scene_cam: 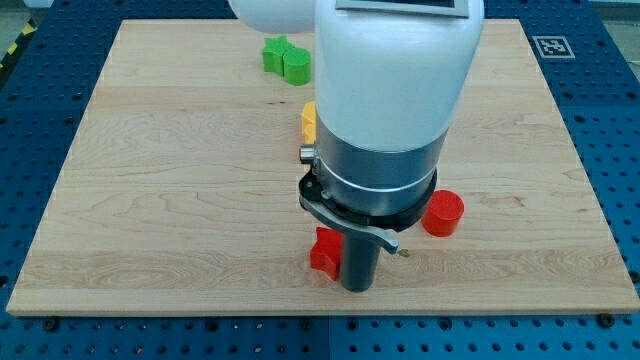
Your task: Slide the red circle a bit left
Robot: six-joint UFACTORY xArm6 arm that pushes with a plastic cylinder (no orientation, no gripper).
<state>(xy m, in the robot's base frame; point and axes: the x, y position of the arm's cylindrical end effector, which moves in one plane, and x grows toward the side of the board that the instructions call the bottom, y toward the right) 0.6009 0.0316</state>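
Note:
The red circle [442, 213] is a short red cylinder standing on the wooden board [160, 200], right of the middle and just right of the arm's body. My tip [358, 287] is the lower end of the dark rod, near the board's bottom edge. It is below and to the left of the red circle, well apart from it. A second red block [323, 250], of angular shape, sits right against the rod's left side, partly hidden by it.
Two green blocks [285, 60] lie close together near the view's top, left of the arm. A yellow block [309, 122] shows only as an edge behind the arm's white body [395, 70], which hides the board's middle.

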